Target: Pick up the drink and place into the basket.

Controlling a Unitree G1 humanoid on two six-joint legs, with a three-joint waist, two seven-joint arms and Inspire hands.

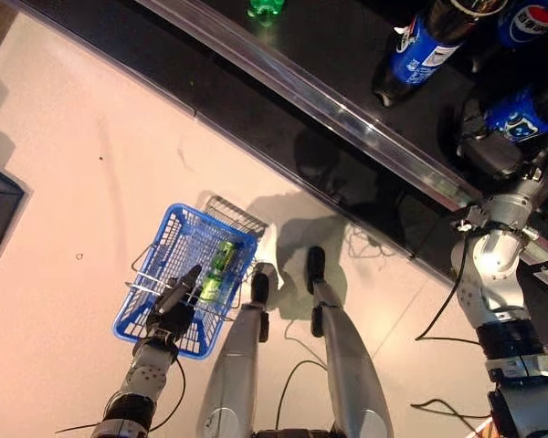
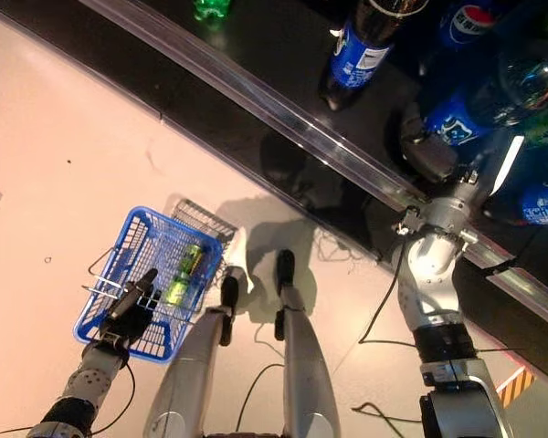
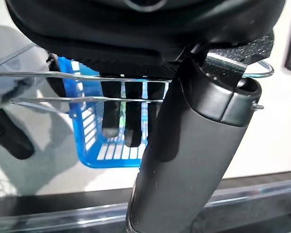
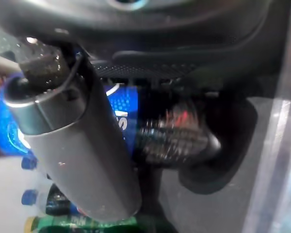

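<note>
A blue plastic basket (image 1: 164, 246) hangs over the pale floor at my lower left, with a green can (image 1: 217, 269) lying inside. My left hand (image 1: 172, 312) is curled round the basket's wire handles (image 3: 63, 75). On the dark shelf at the upper right stands a cola bottle with a blue label (image 1: 522, 111). My right hand (image 1: 490, 153) is at its base, and the right wrist view shows the thumb (image 4: 72, 145) and the fingers (image 4: 177, 141) still open beside the blue-labelled bottle (image 4: 121, 104).
A metal rail (image 1: 347, 105) edges the dark shelf diagonally. More blue-labelled cola bottles (image 1: 422, 44) stand on the shelf, and a green bottle (image 1: 266, 8) is further left. Other bottles (image 4: 48, 204) crowd beside my right hand.
</note>
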